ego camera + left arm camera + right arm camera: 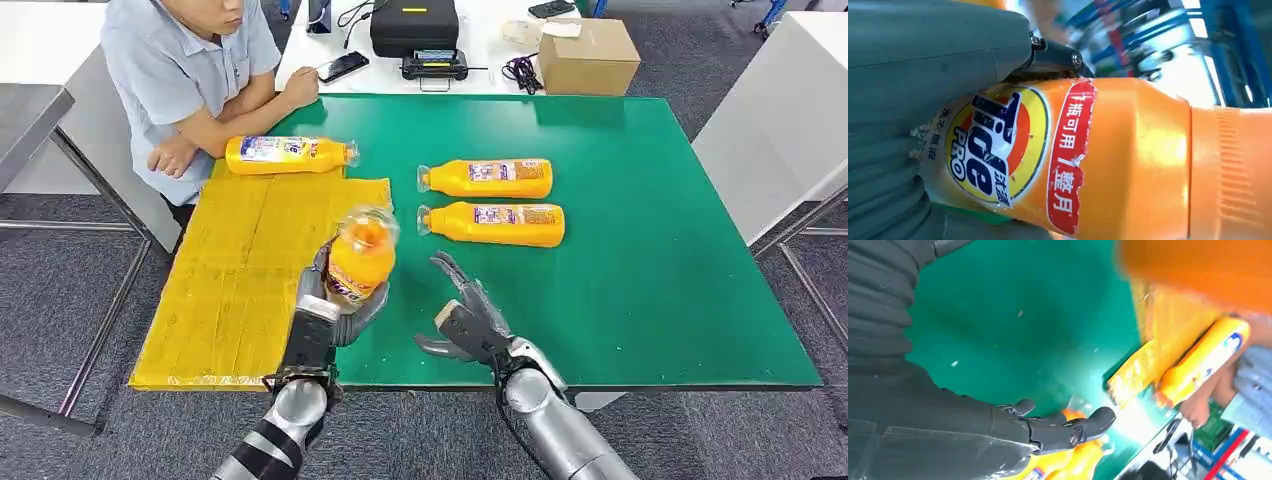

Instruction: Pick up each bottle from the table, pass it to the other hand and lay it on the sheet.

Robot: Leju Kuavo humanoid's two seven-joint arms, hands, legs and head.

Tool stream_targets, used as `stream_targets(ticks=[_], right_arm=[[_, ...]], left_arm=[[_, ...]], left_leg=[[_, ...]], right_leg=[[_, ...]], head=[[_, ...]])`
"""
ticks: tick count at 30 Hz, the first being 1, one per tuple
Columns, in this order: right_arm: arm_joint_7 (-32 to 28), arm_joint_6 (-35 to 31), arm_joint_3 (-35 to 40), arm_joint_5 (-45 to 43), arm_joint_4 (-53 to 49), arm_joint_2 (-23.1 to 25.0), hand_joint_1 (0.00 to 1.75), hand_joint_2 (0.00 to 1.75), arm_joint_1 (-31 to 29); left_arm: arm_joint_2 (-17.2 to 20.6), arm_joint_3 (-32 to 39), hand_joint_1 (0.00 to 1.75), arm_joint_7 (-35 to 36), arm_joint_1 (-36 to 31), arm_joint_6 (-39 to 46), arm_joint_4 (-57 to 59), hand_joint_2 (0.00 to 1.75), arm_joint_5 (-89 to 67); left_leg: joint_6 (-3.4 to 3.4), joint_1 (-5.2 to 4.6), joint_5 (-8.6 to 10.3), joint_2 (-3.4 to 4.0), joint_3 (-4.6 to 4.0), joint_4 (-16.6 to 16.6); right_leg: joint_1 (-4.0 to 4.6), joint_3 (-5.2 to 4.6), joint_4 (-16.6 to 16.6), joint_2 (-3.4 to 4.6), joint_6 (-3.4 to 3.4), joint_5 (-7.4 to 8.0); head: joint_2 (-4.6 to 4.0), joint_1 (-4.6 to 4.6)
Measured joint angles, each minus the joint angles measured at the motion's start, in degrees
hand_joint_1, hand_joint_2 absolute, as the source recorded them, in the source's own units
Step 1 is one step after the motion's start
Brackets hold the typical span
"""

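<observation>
At the lower centre of the head view the left hand (325, 320) grips an orange bottle (360, 255) upright, raised by the yellow sheet's (230, 290) right edge, while the right hand (470, 315) hangs empty, fingers spread, just beside it. The handover looks done, so laying it down comes next: carry the bottle left over the sheet and tip it flat, clear of the bottle already lying (288, 154) at the upper left.

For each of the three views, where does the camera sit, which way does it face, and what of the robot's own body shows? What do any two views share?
Head view: high on the body, facing forward and down at the green table; both arms enter from below, left hand gripping an orange bottle, right hand spread.
Left wrist view: close behind the left hand, facing the gripped bottle's label.
Right wrist view: behind the right hand, facing across the table.
Shared: the held bottle appears in the head and left wrist views.
</observation>
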Motion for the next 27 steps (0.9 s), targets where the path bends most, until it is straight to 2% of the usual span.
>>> stream_targets(ticks=[3, 6, 8, 9, 11, 13, 15, 17, 18, 19, 20, 21, 27], right_arm=[[-0.28, -0.41, -2.34, 1.55, 0.0, 0.0, 0.0, 1.75, 0.58], [-0.54, -0.29, -4.55, 2.36, 0.02, 0.02, 0.0, 1.75, 1.1], [-0.9, 0.29, -5.51, 2.69, 0.02, 0.04, 0.0, 1.75, 1.29], [-1.01, 0.48, -5.88, 2.73, 0.02, 0.04, 0.0, 1.75, 1.32], [-1.2, 1.25, -6.64, 3.01, 0.02, 0.22, 0.0, 1.75, 1.33], [-1.35, 1.84, -7.14, 3.16, 0.02, 0.52, 0.0, 1.75, 1.32], [-1.42, 2.21, -7.38, 3.17, 0.02, 0.83, 0.0, 1.75, 1.33], [-1.44, 2.58, -7.73, 3.14, 0.02, 1.05, 0.0, 1.75, 1.32], [-1.51, 2.69, -7.89, 3.1, 0.02, 1.2, 0.0, 1.75, 1.33], [-1.53, 2.84, -8.06, 3.04, 0.02, 1.33, 0.0, 1.75, 1.33], [-1.6, 3.02, -8.13, 2.99, 0.02, 1.44, 0.0, 1.75, 1.34], [-1.66, 3.17, -8.15, 2.95, 0.02, 1.46, 0.0, 1.75, 1.34], [-1.92, 3.41, -8.24, 2.73, 0.02, 1.84, 0.0, 1.75, 1.6]], left_arm=[[0.04, 5.22, 1.75, 3.93, 0.42, 0.31, 0.0, 1.75, -19.02], [0.91, 10.6, 1.75, 13.16, 0.38, 0.48, 0.31, 1.75, -42.5], [2.21, 12.46, 1.75, 18.91, -0.15, 0.48, 1.64, 1.75, -52.28], [2.8, 12.96, 1.75, 21.18, -0.71, 0.48, 2.87, 1.75, -54.88], [4.68, 13.41, 1.57, 26.3, -2.3, 0.05, 6.09, 1.75, -59.62], [6.22, 13.48, 1.61, 30.11, -4.16, -1.22, 9.17, 1.75, -62.9], [7.69, 13.5, 1.66, 31.79, -5.86, -1.9, 11.88, 1.75, -64.42], [8.77, 13.5, 1.5, 32.34, -7.37, -2.58, 13.95, 1.75, -65.14], [9.09, 13.5, 1.5, 32.39, -8.02, -2.78, 14.89, 1.75, -65.29], [9.52, 13.48, 0.7, 32.32, -8.69, -3.23, 15.88, 1.75, -65.27], [9.75, 13.46, 0.19, 31.9, -9.35, -4.05, 16.66, 1.75, -65.16], [9.95, 13.44, 0.03, 31.42, -9.83, -4.68, 17.27, 1.75, -64.79], [10.36, 12.72, 0.0, 27.19, -11.46, -7.96, 19.87, 1.75, -60.31]], left_leg=[[0.0, 0.0, 0.0, 0.03, 0.0, 0.0], [0.0, 0.0, 0.0, 0.03, 0.01, 0.0], [-0.01, 0.01, 0.01, 0.03, 0.02, 0.0], [-0.01, 0.02, 0.01, 0.03, 0.02, 0.0], [-0.02, 0.04, 0.03, 0.03, 0.02, 0.0], [-0.04, 0.05, 0.07, 0.02, 0.02, 0.0], [-0.04, 0.05, 0.07, 0.02, 0.02, 0.0], [-0.04, 0.05, 0.07, 0.01, 0.02, 0.0], [-0.04, 0.04, 0.07, 0.01, 0.01, 0.0], [-0.04, 0.04, 0.07, 0.01, 0.01, 0.0], [-0.04, 0.03, 0.07, 0.01, 0.0, 0.0], [-0.04, 0.03, 0.07, 0.01, 0.0, 0.0], [-0.04, 0.02, 0.07, 0.01, -0.01, 0.0]], right_leg=[[0.0, 0.0, 0.0, 0.02, 0.0, 0.0], [0.0, -0.01, 0.0, 0.02, 0.0, 0.0], [0.01, -0.02, 0.0, 0.02, 0.0, 0.0], [0.01, -0.02, 0.01, 0.02, 0.0, 0.0], [0.03, -0.02, 0.02, 0.02, -0.01, 0.0], [0.03, -0.01, 0.03, 0.01, -0.01, 0.0], [0.03, -0.02, 0.03, 0.01, -0.01, 0.01], [0.02, -0.01, 0.03, 0.01, -0.01, 0.0], [0.01, -0.01, 0.04, 0.01, -0.01, 0.0], [0.01, -0.02, 0.03, 0.01, -0.01, 0.0], [0.01, -0.02, 0.03, 0.01, -0.01, 0.0], [0.0, -0.01, 0.03, 0.01, -0.01, 0.0], [0.0, -0.03, 0.02, 0.01, -0.01, 0.0]], head=[[0.0, 0.0], [0.0, 0.0], [0.0, -0.02], [0.0, 0.0], [0.0, 0.0], [0.0, 0.0], [0.0, 0.0], [0.0, 0.02], [0.0, 0.0], [0.0, 0.0], [0.0, 0.0], [0.0, 0.02], [0.0, 0.0]])
